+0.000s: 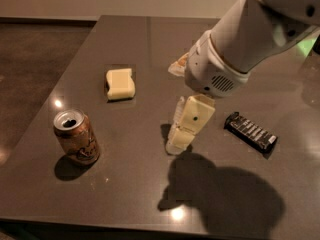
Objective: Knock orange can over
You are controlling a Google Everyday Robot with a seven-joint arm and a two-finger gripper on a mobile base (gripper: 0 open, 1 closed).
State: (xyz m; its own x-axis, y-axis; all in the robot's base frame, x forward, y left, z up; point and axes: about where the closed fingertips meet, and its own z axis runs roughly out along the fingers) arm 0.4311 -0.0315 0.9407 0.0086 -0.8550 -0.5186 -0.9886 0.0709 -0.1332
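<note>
The orange can [77,137] stands upright near the table's front left, its orange-brown body showing a script logo and its silver top open. My gripper [176,144] hangs from the white arm, its cream fingers pointing down just above the table's middle, well to the right of the can and not touching it. It holds nothing.
A pale yellow block [120,83] lies behind the can, toward the table's back left. A black rectangular bar [250,131] lies right of my gripper. The dark grey table [125,194] ends close to the can on the left and front.
</note>
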